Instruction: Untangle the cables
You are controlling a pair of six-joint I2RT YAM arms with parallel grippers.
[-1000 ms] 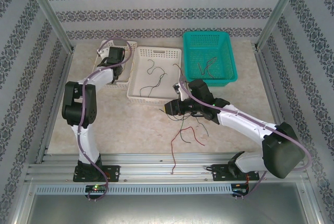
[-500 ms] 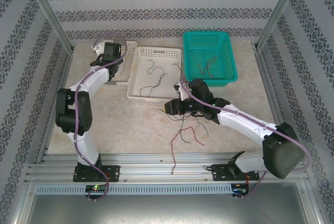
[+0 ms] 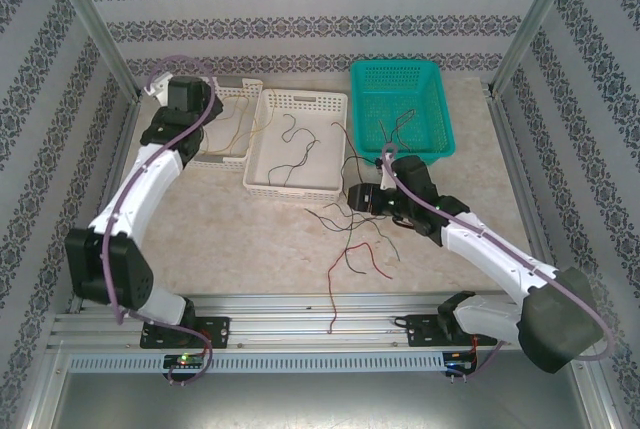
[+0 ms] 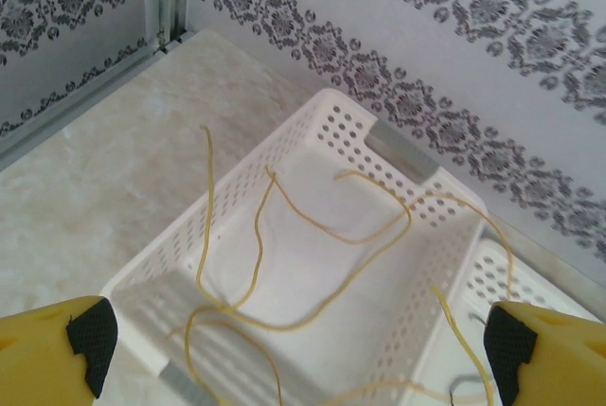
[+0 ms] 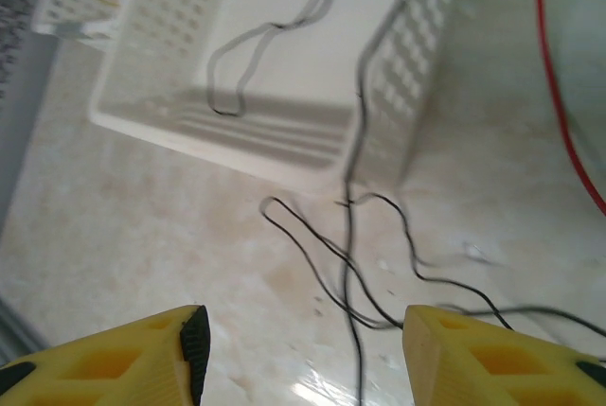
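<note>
Your right gripper (image 5: 301, 342) hangs half-spread and empty over the black cables (image 5: 347, 236) just in front of the middle basket (image 5: 218, 132). Pinch one strand only and lift slowly. Your left gripper (image 4: 296, 335), wide and empty, hovers over the yellow cables (image 4: 331, 237) left of that basket.

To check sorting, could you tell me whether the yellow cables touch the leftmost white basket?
Touching: left wrist view shows yellow cables draped over the basket rim.
</note>
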